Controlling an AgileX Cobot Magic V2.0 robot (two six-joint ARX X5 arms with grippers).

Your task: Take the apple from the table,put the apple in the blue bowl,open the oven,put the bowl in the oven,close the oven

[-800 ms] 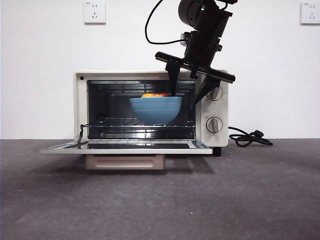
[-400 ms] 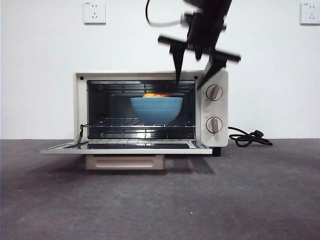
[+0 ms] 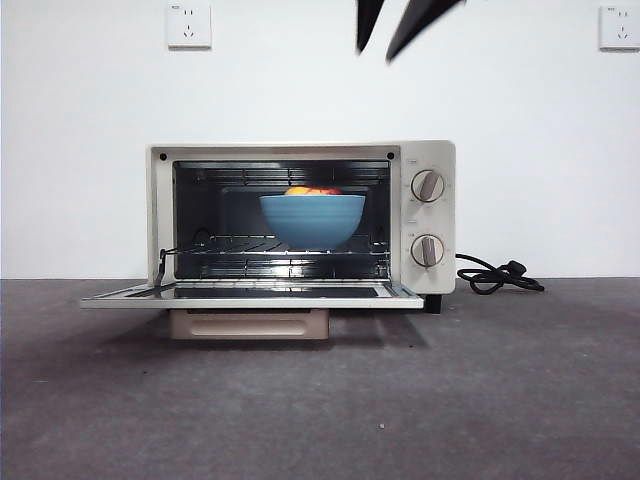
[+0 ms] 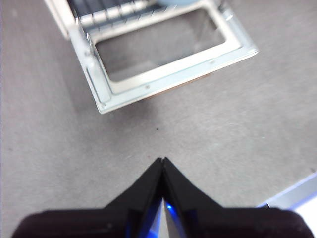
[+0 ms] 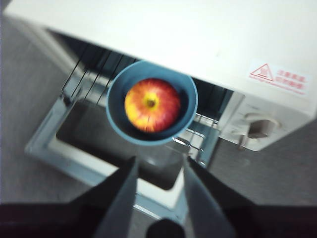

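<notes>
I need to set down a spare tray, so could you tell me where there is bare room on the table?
The table is bare in front of the oven and its lowered door, and to its left. To the oven's right, the black cord lies at the back. The blue bowl with the apple sits on the rack.

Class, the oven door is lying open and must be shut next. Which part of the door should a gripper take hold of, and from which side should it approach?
Grip or hook the door at its free front edge, probably coming from the front and below. It lies flat, hinged at the oven, and its beige bar handle hangs beneath that edge, so lifting there would likely swing it shut.
</notes>
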